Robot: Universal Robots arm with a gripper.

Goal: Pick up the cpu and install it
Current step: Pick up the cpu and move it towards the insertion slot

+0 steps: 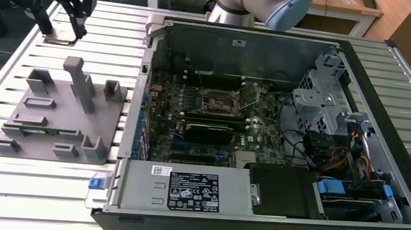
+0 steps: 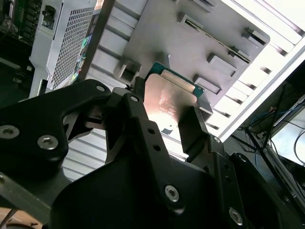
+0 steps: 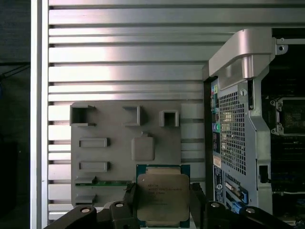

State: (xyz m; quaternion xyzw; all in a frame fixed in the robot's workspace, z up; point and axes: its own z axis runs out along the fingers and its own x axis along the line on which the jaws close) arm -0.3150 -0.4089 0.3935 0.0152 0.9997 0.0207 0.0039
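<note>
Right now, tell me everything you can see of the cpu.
The cpu is a flat square chip. It has a pale silvery metal lid with faint print, set on a thin green board that shows as a rim. The gripper holds it, its two black fingers pressing on opposite edges; nothing else appears to touch it. The lid faces the first wrist camera. It looks lifted clear of the gray fixture tray, which lies behind it in both wrist views.

Bright even light, mild glare
</note>
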